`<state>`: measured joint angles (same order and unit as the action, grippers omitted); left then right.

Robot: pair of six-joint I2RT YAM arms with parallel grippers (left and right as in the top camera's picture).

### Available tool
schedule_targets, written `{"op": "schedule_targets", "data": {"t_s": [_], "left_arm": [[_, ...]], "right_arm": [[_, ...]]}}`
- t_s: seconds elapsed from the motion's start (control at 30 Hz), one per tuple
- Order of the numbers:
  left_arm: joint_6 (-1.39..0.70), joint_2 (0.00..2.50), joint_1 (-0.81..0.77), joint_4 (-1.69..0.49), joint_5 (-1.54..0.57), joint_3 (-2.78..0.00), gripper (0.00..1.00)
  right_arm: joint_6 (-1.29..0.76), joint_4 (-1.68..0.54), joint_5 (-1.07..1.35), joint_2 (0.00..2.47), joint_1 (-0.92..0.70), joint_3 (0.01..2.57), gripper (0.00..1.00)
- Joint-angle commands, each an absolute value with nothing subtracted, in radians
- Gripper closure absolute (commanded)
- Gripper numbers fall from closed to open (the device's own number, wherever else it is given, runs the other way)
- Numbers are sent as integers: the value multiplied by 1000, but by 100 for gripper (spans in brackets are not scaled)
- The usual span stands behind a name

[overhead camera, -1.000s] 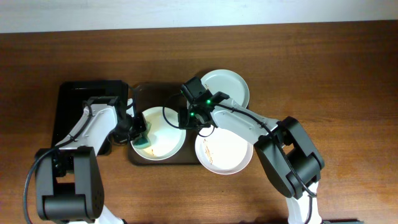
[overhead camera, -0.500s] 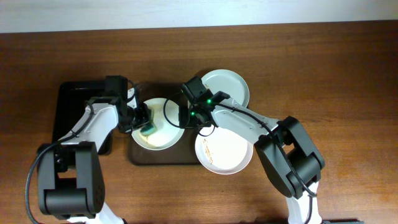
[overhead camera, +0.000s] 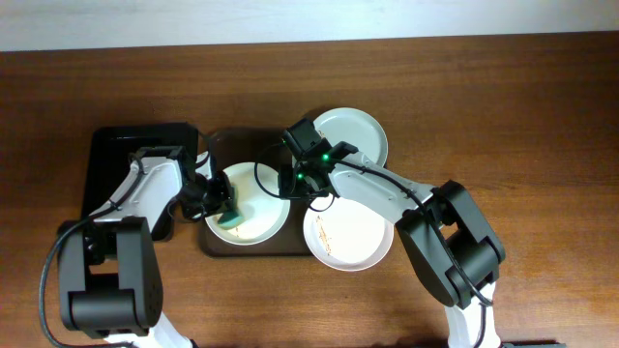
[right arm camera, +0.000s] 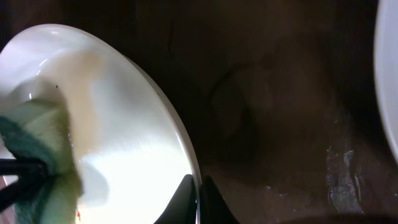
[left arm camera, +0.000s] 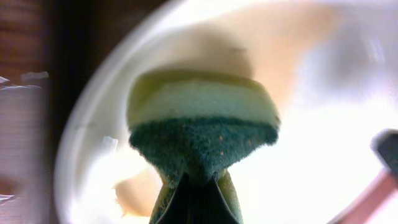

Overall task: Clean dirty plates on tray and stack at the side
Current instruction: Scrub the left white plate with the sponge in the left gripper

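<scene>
From overhead, round white plate (overhead camera: 256, 220) on dark brown rectangular tray (overhead camera: 215, 244), left gripper (overhead camera: 217, 205) clamping green-and-yellow sponge (overhead camera: 229, 219) against it, right gripper (overhead camera: 289, 187) at its rim, left wrist, sponge pinched on plate, right wrist, gripper closed on plate rim

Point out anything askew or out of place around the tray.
Two plates sit partly off the tray: the smeared white plate overhangs its front right corner, the pale blue-green plate its back right. The third plate lies on it, rim pinched in the right claw, sponge in the left claw.
</scene>
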<state>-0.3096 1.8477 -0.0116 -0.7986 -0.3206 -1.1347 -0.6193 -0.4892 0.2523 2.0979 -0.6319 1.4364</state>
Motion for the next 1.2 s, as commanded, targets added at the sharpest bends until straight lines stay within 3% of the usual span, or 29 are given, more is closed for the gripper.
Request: {"op": "schedule_targets", "data": {"t_s": [0.0, 0.2, 0.37, 0.53, 0.67, 0.8, 0.97, 1.07, 1.17], "left_arm": [[-267, 1880, -30, -714, -500, -1121, 99], [-410, 1885, -32, -585, -112, -1120, 99], [-511, 1885, -31, -579, 77, -1119, 99], [-492, 1885, -32, -743, -6, -1119, 100], [-342, 1885, -31, -765, -392, -1124, 99], [-338, 1885, -31, -769, -591, -1182, 99], [-335, 1885, -31, -773, -592, -1260, 100], [-335, 1885, -32, -791, -547, -1261, 99], [-335, 1885, -32, -820, -499, -1261, 99]], "right_arm": [[-612, -482, 257, 2102, -627, 1450, 96], [-607, -485, 258, 2102, -627, 1450, 96], [-607, -482, 258, 2102, -627, 1450, 96], [-607, -481, 254, 2102, -627, 1450, 96], [-599, -478, 255, 2102, -626, 1450, 96], [-558, -478, 289, 2101, -619, 1450, 96], [-554, -482, 303, 2101, -622, 1450, 95], [-554, -482, 303, 2105, -622, 1449, 78], [-554, -482, 304, 2121, -622, 1449, 77]]}}
